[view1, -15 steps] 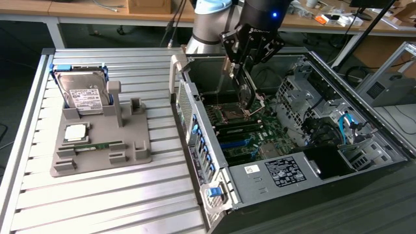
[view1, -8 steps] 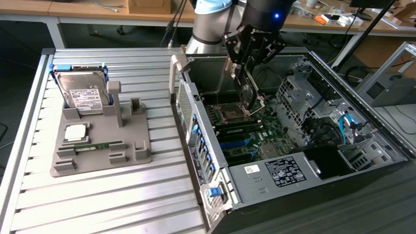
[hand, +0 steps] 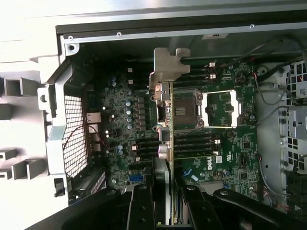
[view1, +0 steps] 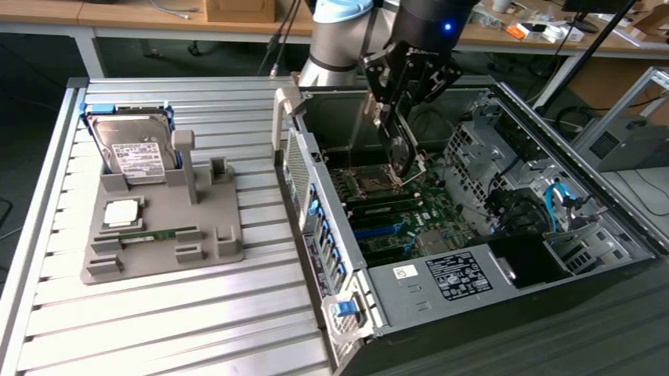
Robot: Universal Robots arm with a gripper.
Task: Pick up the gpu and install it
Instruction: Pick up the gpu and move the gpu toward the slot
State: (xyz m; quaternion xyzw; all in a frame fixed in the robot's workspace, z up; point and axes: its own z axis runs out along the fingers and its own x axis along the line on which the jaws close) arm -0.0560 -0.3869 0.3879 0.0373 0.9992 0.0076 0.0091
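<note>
Your gpu (view1: 399, 145) is in the air, hanging under the gripper (view1: 400, 110) inside the open computer case (view1: 313, 180). The gripper is clamped on it. In the wrist view you have the fingers (hand: 142, 206) pressed against its two broad faces, and the card itself shows edge-on as a thin strip running out from between them.

Watch that long axis. It points out sideways from the gripper, roughly level above the motherboard (view1: 413, 235), with the metal bracket (hand: 167, 67) at the far end.

In the exterior view that far end is up beside the fingers, well above the CPU socket (view1: 374, 184). It hangs clear of the board.

The dark and blue slots (view1: 385, 225) lie further along the board from the card, toward the end of the case with the white label (view1: 452, 274). As I read it, the card is held roughly level above the board rather than lying along any slot.
</note>
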